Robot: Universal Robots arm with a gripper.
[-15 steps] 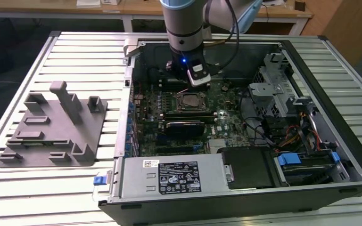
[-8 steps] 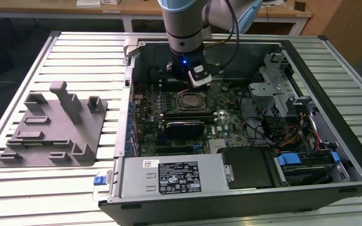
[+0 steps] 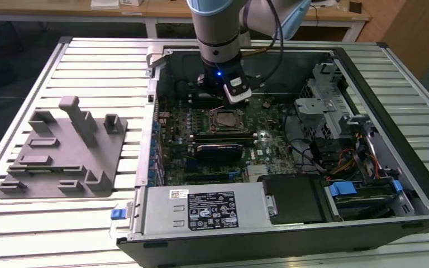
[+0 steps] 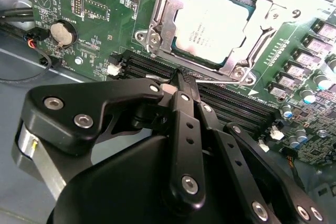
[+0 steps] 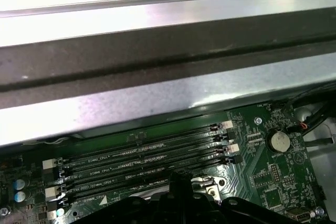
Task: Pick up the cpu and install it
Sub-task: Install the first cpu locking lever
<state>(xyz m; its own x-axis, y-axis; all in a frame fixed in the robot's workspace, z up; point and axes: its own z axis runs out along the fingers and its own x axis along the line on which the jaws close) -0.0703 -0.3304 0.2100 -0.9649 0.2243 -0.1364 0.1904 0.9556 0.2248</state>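
While its black fingers [image 4: 184, 108] are pinched together on nothing visible, the black metal gripper [image 4: 181, 77] sits just beside one silver-grey square cpu [image 4: 218, 22], seated in its metal socket frame [image 4: 157, 30], with four long black memory slots [image 5: 142, 156] alongside.

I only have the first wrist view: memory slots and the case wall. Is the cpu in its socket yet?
Observer: Yes. In the second wrist view the cpu lies flat in the socket, metal frame around it.
Operator: Is the gripper carrying anything?
Observer: No. The gripper is shut with nothing between its fingers, its tip by the socket's edge nearest the memory slots.
Operator: Where's the arm overall?
Observer: In the exterior view the arm reaches down into the open computer case, beside the socket.
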